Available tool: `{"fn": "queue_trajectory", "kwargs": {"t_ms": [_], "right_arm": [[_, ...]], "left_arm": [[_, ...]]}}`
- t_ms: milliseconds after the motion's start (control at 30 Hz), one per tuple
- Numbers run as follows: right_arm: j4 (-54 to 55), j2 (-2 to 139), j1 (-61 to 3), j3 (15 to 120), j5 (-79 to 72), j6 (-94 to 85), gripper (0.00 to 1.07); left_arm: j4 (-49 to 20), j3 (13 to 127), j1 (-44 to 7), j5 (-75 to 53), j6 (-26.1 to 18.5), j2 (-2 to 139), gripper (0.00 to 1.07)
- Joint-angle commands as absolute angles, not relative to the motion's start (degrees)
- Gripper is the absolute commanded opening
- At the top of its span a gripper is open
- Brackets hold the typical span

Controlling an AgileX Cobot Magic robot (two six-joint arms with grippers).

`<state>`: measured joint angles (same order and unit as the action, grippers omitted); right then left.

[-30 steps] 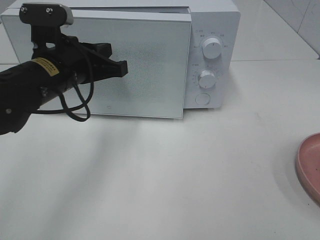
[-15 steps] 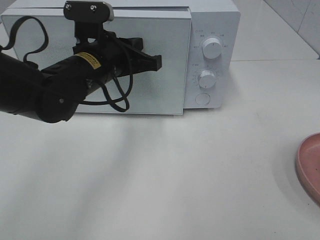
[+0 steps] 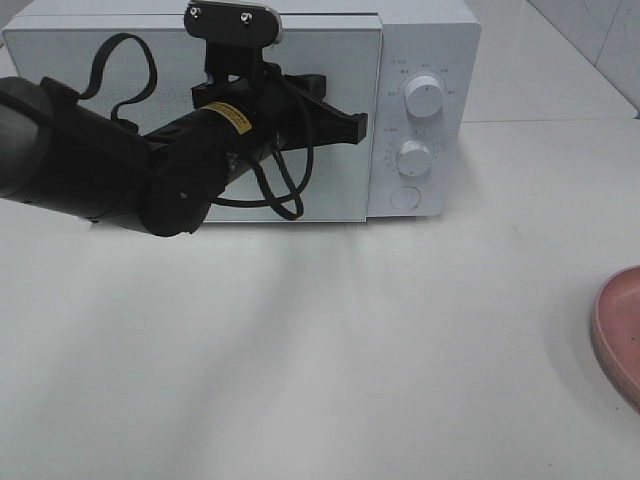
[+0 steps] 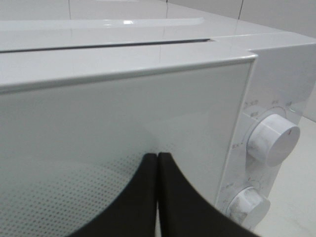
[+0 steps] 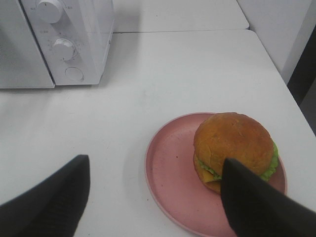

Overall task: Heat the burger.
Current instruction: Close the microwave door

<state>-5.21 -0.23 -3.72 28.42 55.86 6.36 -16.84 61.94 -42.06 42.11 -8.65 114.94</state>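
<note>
The burger [image 5: 232, 143], with a golden-brown bun and green and yellow filling, sits on a pink plate [image 5: 170, 187] in the right wrist view. It is out of the exterior view, where only the plate's edge [image 3: 618, 330] shows at far right. My right gripper [image 5: 154, 160] is open above the plate, one finger [image 5: 254, 202] in front of the burger, not touching it. My left gripper [image 3: 353, 128] is shut and empty, its tips [image 4: 157, 156] at the white microwave's [image 3: 430, 60] nearly closed door [image 3: 330, 190], near the door's right edge.
The microwave has two round knobs [image 3: 424, 97] [image 3: 413, 156] and a round button [image 3: 404, 197] on its right panel. It stands at the back of the white table [image 3: 350, 350]. A table edge and a dark gap [image 5: 301, 84] lie to the right of the plate.
My left arm has swept to the right across the microwave door. The door, slightly ajar a second ago, now sits almost flush with the body.
</note>
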Motion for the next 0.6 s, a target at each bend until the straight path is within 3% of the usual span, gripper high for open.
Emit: {"fn": "queue_trajectory", "kwargs": {"t_ms": [33, 433, 600], "right_arm": [[-5.3, -1.7, -3.4, 28.4, 55.1, 5.8, 0.71], [-5.3, -1.7, -3.4, 28.4, 55.1, 5.8, 0.71], [-5.3, -1.7, -3.4, 28.4, 55.1, 5.8, 0.71]], "left_arm": [[-21.9, 64.6, -40.7, 43.5, -10.2, 116.1, 0.00], [-21.9, 66.9, -41.0, 40.5, -10.4, 116.4, 0.00], [-21.6, 66.1, -43.7, 31.2, -10.4, 112.9, 0.00]]}}
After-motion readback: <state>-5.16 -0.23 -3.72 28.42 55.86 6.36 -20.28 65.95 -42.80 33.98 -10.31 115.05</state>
